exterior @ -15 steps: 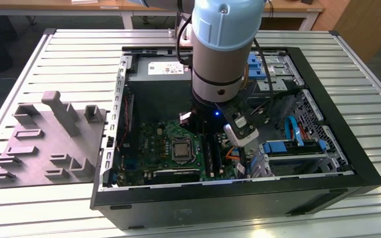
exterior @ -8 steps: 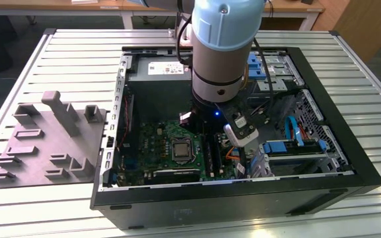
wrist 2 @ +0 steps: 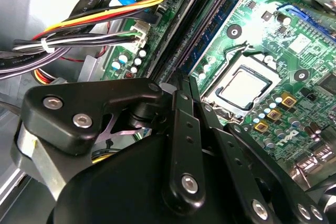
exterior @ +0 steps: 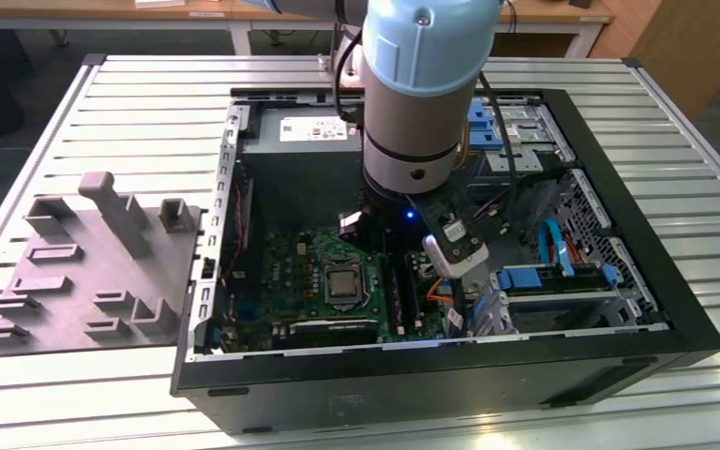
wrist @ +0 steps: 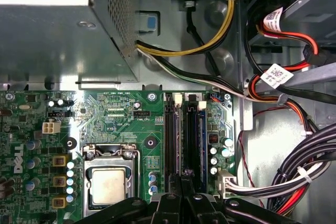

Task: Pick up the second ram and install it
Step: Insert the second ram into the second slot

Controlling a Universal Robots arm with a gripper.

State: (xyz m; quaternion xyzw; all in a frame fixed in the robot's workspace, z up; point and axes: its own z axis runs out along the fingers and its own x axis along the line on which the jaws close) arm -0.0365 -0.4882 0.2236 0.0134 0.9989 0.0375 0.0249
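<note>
The second ram (wrist 2: 211, 29) is a slim dark blue stick standing on edge along a long black slot of the green motherboard (wrist 2: 273, 51), beside the processor socket (wrist 2: 242, 88). In the first wrist view the second ram (wrist: 201, 140) runs straight away from the gripper. My gripper (wrist 2: 185, 83) is down inside the computer case with its black fingers (wrist 2: 178, 129) drawn together on the near end of the stick. In the exterior view the gripper (exterior: 400, 272) hangs low over the slots under the arm's wrist. Whether the stick is fully pressed into its slot is hidden.
The open black computer case (exterior: 610, 375) lies on a slatted metal table (exterior: 110, 103). Bundles of coloured cables (wrist: 294, 177) and a drive cage (exterior: 561, 281) crowd one side of the slots. A second black slot (wrist: 170, 140) runs alongside. A grey fixture block (exterior: 85, 272) lies at the exterior view's left.
</note>
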